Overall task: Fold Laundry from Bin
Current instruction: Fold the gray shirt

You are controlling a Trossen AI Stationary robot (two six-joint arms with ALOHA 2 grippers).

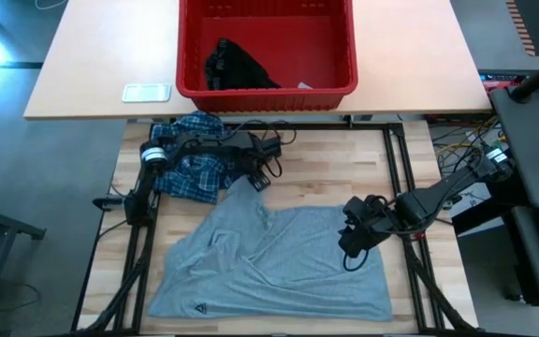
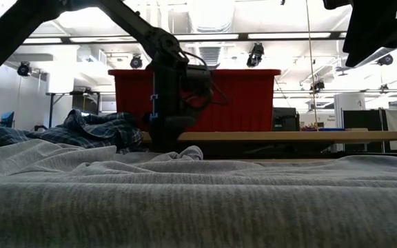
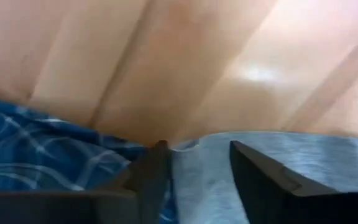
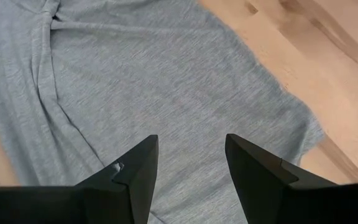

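I see my left claw (image 1: 262, 180) down at the grey T-shirt's (image 1: 279, 262) upper edge beside the plaid shirt (image 1: 191, 165), fingers apart astride the fabric. My right claw (image 1: 352, 241) hovers over the T-shirt, fingers apart, holding nothing. The black garment (image 1: 235, 67) lies in the red bin (image 1: 268, 94) beyond the tabletop (image 1: 335, 159).

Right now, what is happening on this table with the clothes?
A two-armed robot is folding laundry. A grey T-shirt lies spread on the table. The left gripper is down at the shirt's upper edge, its fingers either side of the cloth, beside a crumpled plaid shirt. The right gripper hovers open over the T-shirt's right side. A black garment waits in the red bin.
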